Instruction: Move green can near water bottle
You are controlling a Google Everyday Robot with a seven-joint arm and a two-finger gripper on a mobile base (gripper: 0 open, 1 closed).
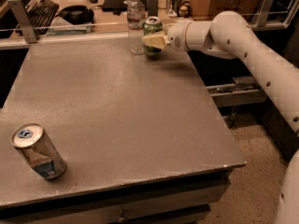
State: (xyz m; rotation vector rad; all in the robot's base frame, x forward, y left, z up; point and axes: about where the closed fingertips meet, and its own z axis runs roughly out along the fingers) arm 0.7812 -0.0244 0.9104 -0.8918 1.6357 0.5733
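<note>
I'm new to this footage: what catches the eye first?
The white arm reaching in from the right, its gripper letting go of the green can at the far edge of the table, just right of the water bottle. Then the silver-and-blue can, alone at the near left corner.

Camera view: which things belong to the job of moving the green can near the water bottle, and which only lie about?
Job: green can, being let go by the gripper at the far edge of the table; water bottle close beside it.
Lying about: silver-and-blue can at the near left corner; keyboard behind the table.
</note>
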